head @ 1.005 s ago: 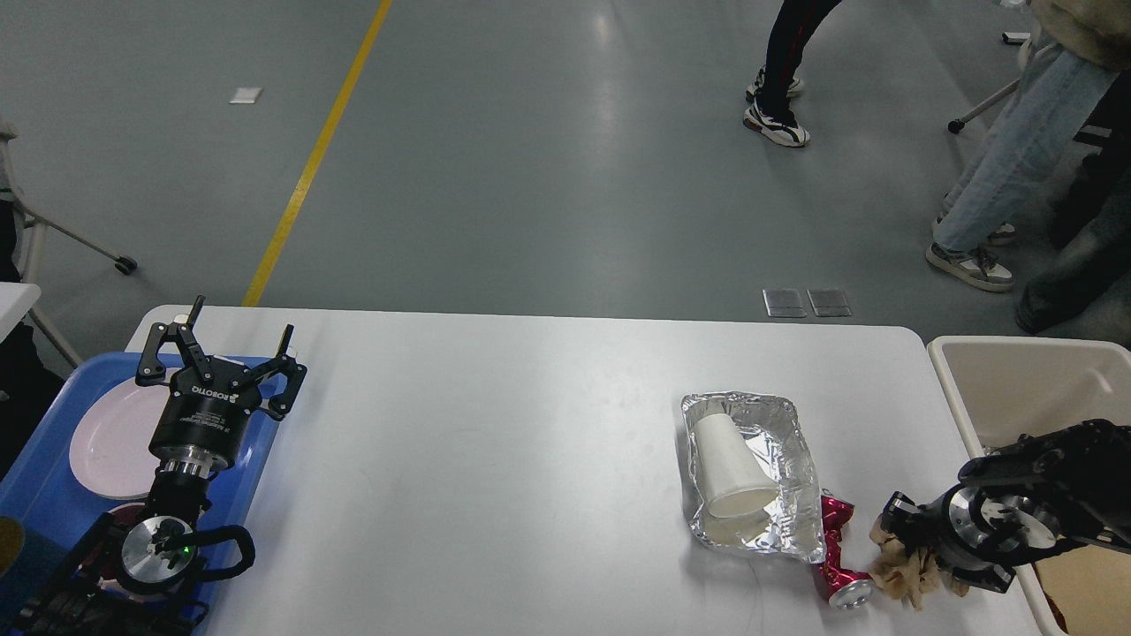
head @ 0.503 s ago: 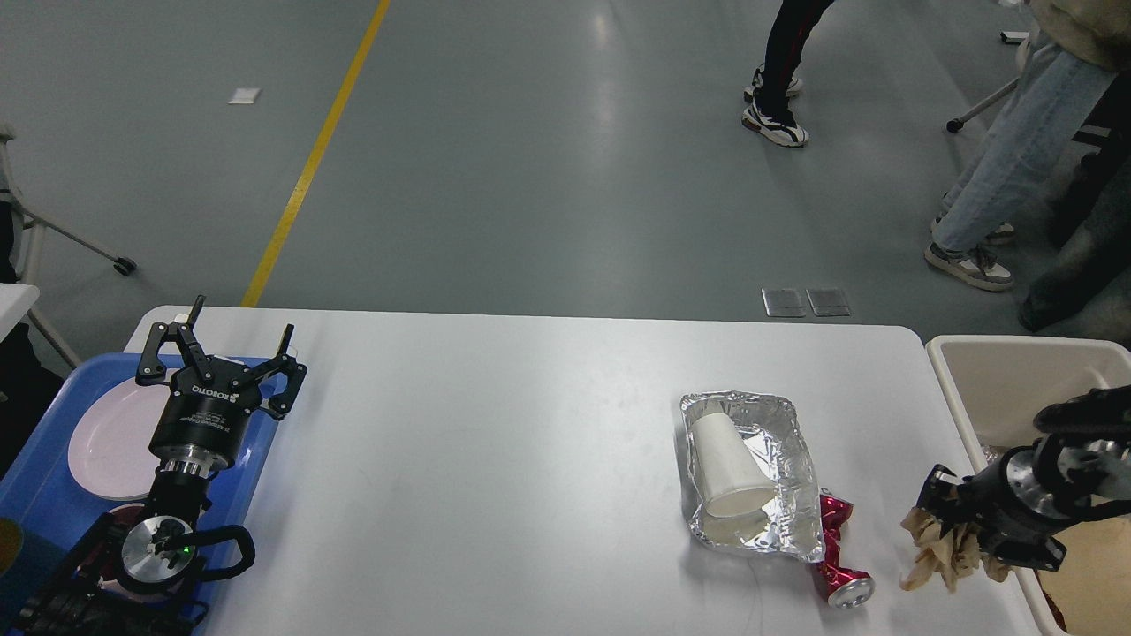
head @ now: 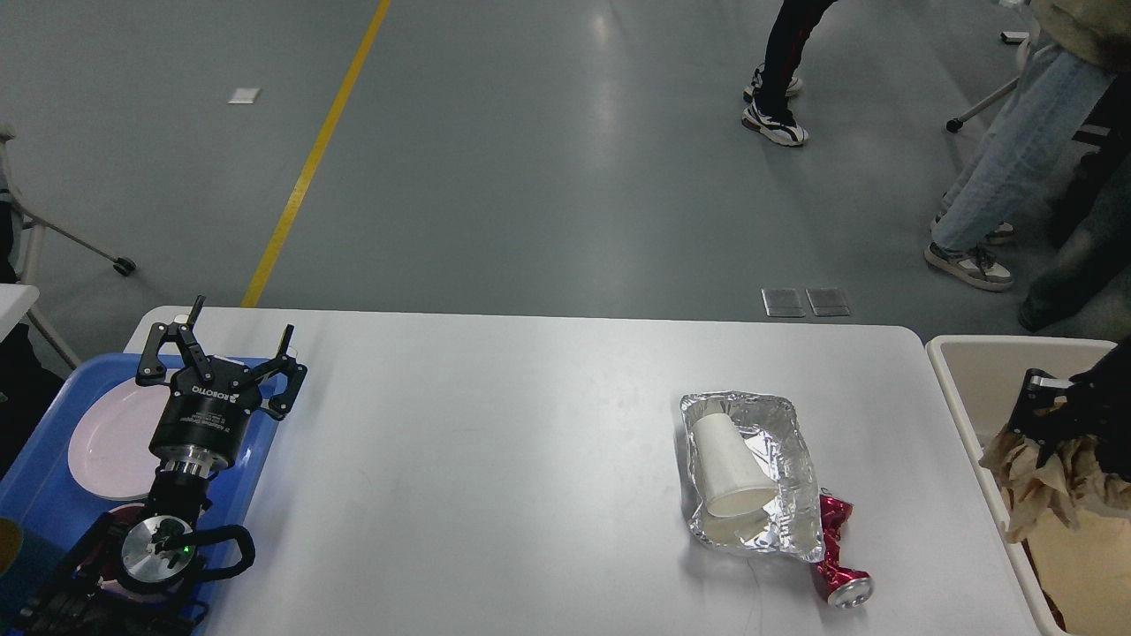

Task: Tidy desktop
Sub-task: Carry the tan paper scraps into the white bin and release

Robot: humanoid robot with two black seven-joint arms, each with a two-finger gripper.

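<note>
A wide white worktop with rounded corners fills the lower part of the view, standing on a grey floor with a yellow line.

At its left edge sits a blue tray holding a pale pink plate. The robot's left end effector hangs above the tray's far right corner, its 2 fingers spread wide with nothing between them.

Toward the right of the worktop lies a crumpled foil tray with a white paper cup tipped on its side inside it, mouth toward the viewer. Just beside the foil's near right corner lies a crushed red can, its silver end facing the viewer.

Past the right edge stands a beige bin. The right end effector is over the bin, pinching a wad of crumpled brown paper that hangs above the bin's rim.

The legs of several people show on the floor beyond the worktop.
</note>
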